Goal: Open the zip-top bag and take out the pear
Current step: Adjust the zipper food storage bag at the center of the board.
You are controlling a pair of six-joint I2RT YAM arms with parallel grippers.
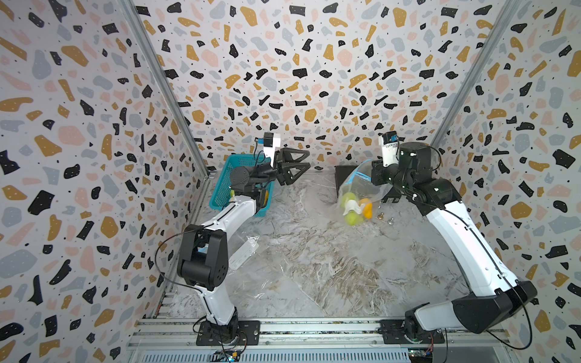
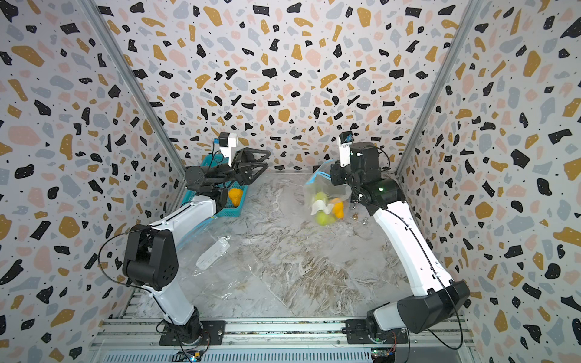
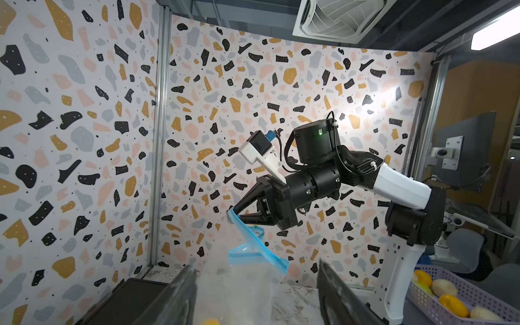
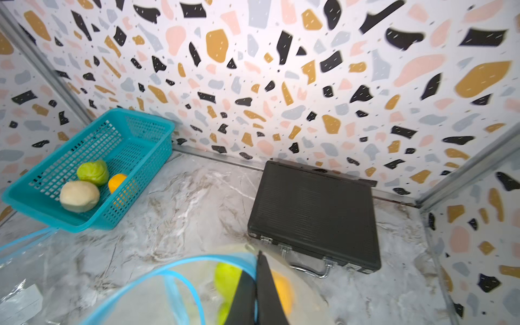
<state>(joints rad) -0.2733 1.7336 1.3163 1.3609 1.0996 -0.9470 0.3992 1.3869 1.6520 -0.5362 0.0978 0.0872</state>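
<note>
Now the right pincer (image 3: 232, 212) pinches the blue-rimmed clear plastic zip-top bag (image 1: 355, 185) aloft over the grey marbled desk (image 1: 314, 251), so the spread left pincer (image 1: 306, 158) should enter its open mouth squarely toward the green pear (image 1: 347, 198) inside.

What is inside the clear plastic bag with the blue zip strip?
The clear plastic zip-top bag holds yellow-green fruits, an orange fruit and a white piece. Crumpled plastic blurs them; their kinds cannot be told.

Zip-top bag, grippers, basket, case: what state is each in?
zip-top bag: hanging by its rim, mouth open.
bagged fruit: inside the bag.
right gripper: shut on the bag's blue rim.
left gripper: open, empty.
blue basket: upright, holding produce.
black case: closed, lying flat.
</note>
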